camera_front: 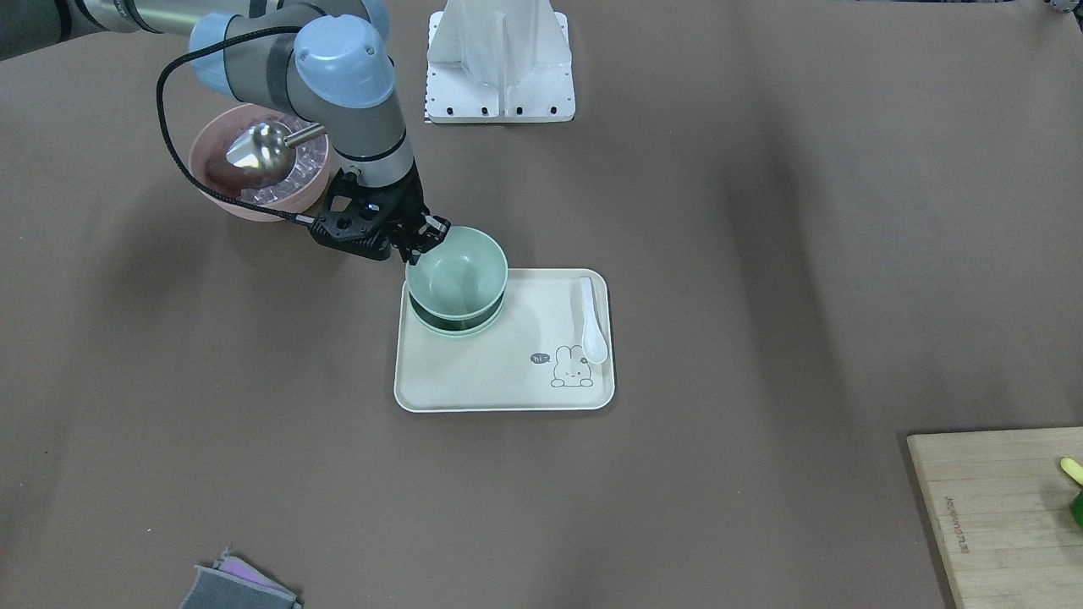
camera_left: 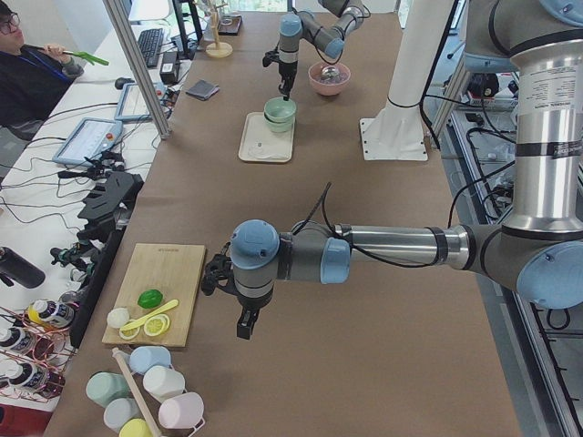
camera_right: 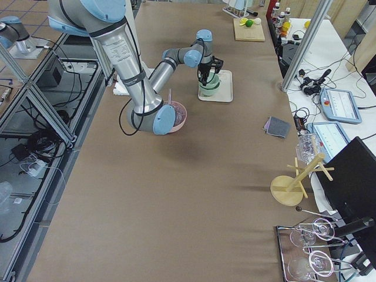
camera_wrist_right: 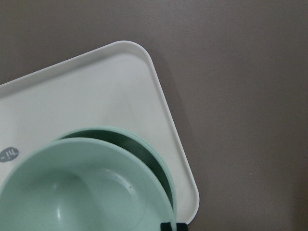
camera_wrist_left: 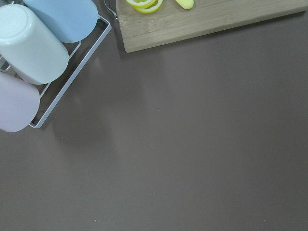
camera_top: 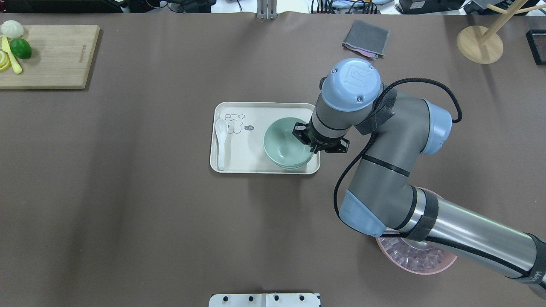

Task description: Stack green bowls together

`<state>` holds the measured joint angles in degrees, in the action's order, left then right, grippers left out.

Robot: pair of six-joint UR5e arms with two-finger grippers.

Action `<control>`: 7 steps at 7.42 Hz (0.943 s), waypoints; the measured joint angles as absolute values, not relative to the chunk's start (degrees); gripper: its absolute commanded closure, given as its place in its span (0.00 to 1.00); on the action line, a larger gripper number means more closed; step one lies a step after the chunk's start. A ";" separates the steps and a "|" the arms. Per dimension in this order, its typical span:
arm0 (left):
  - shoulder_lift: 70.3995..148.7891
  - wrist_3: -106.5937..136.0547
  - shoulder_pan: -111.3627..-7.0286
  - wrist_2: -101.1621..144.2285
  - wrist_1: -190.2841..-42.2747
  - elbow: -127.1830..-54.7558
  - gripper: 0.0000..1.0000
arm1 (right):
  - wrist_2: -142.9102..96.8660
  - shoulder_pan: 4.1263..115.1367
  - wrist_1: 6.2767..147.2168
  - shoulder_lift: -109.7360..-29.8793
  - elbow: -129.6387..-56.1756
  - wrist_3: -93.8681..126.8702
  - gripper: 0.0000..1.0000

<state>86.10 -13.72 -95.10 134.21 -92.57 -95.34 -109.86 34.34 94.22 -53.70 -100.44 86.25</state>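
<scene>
Overhead exterior: right hand (camera_top: 310, 147) clamps upper green bowl (camera_top: 282, 143); white spoon (camera_top: 221, 143) shares tray (camera_top: 251, 150); right arm (camera_top: 384, 170) overhangs pink bowl (camera_top: 422, 265); exterior front-facing shows its metal scoop (camera_front: 258, 145).

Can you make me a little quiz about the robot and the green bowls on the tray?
1. True or false: the white spoon lies on the tray.
2. Which arm holds the top green bowl by its rim? A) left B) right
3. Fill in: the metal scoop sits in the ___ bowl.

Key: 1 true. 2 B, the right pincer. 3 pink, the pink bowl.
</scene>
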 measured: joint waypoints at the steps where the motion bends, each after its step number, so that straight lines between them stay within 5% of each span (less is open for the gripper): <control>1: 86.12 -13.72 -95.07 134.21 -92.61 -95.36 0.02 | -109.68 34.51 93.93 -53.68 -99.89 86.13 1.00; 7: 86.13 -13.71 -95.01 134.18 -92.64 -95.50 0.02 | -109.65 34.63 87.91 -53.92 -96.23 86.66 1.00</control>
